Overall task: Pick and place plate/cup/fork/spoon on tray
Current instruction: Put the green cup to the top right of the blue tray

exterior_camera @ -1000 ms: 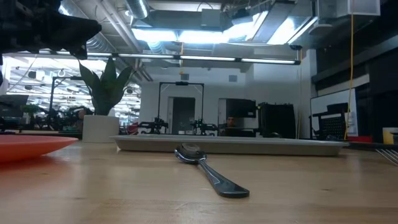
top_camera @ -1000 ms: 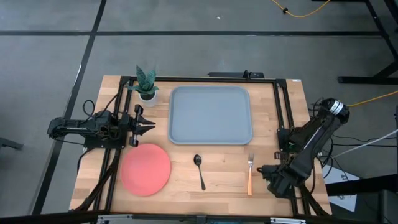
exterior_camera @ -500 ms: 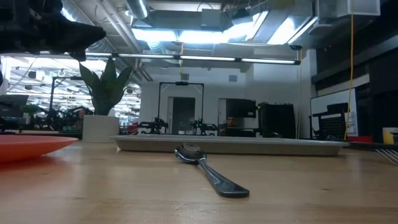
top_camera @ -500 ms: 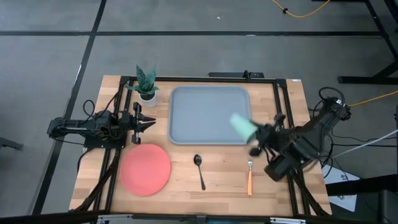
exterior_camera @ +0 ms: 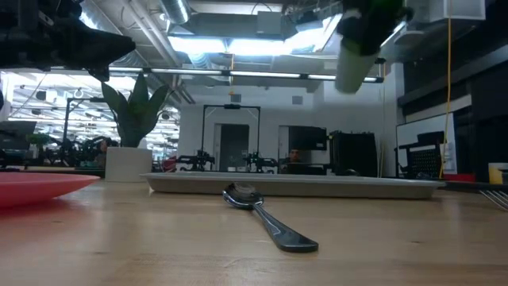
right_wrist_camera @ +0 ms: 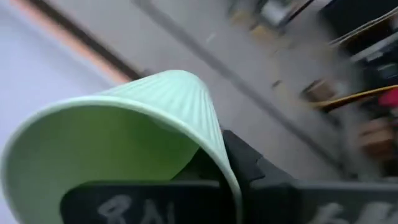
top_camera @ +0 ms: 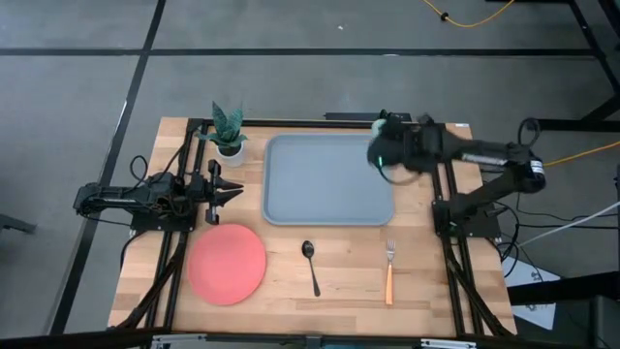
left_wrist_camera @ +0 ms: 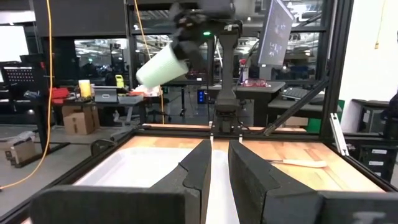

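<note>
My right gripper (top_camera: 385, 155) is shut on the pale-green cup (top_camera: 378, 145), high above the far right corner of the grey-blue tray (top_camera: 320, 184). The cup also shows in the low view (exterior_camera: 352, 63) and the left wrist view (left_wrist_camera: 161, 65). The coral plate (top_camera: 227, 263) lies flat at the near left. The dark spoon (top_camera: 311, 264) and the orange-handled fork (top_camera: 389, 271) lie on the wood near the tray's near side. My left gripper (top_camera: 236, 194) waits left of the tray, its fingers a narrow gap apart (left_wrist_camera: 220, 163), empty. My right gripper holds the cup by its wall at the rim (right_wrist_camera: 214, 146). One finger (right_wrist_camera: 143, 202) lies at the cup's mouth and the other (right_wrist_camera: 245, 163) on the outside of the wall. The cup is lifted clear and tilted, its base lower than its rim.
A white pot with a green plant (top_camera: 229, 131) stands at the far left, beside the tray's far left corner. Black frame rails (top_camera: 448, 184) run along both sides of the table. Bare wood lies between plate, spoon and fork.
My right gripper has swung from the table's near right corner up and toward the far edge, carrying the cup. It passed over the tray's near right corner and now hangs above the tray's far right corner. My left arm has kept still.
</note>
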Controlling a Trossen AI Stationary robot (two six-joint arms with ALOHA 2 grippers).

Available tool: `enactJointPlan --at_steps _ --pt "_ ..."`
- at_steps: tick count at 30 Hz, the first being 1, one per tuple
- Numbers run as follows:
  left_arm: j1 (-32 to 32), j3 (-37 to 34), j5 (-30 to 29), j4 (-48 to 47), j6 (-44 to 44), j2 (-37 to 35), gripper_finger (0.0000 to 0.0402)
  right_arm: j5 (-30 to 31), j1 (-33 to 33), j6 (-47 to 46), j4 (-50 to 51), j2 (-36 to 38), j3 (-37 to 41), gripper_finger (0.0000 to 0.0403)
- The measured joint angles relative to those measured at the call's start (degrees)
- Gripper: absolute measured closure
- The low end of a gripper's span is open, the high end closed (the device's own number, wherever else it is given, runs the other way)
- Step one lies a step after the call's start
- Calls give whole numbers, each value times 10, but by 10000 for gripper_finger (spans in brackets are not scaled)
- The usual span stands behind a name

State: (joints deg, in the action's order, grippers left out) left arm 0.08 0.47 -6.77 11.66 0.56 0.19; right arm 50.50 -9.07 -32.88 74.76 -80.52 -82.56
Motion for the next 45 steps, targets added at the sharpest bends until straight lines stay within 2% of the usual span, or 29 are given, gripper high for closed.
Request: enactJointPlan --at_steps 3,5,6,11,16,27,32,37,45 --pt "0 0 0 0 0 0 353 -157 -93 166 -125 -8 0 402" --pt "0 0 0 0 0 0 353 -248 -145 222 -174 -18 0 402" --pt "0 0 0 -1 0 0 353 -273 -167 226 -180 -24 0 402" --pt "0 0 0 -1 0 1 353 -293 -236 165 -131 -62 24 403" --pt "0 0 -1 -6 0 1 353 -374 -261 211 -203 -95 100 403" --pt "0 0 -1 -6 0 1 353 -383 -282 212 -248 -143 133 399" --pt "0 0 -1 -7 -1 1 353 -414 -282 197 -247 -158 133 379" --pt "0 0 0 -17 -2 1 353 -416 -282 198 -248 -174 133 365" --pt "0 0 0 -18 -2 1 353 -403 -282 215 -247 -149 133 362"
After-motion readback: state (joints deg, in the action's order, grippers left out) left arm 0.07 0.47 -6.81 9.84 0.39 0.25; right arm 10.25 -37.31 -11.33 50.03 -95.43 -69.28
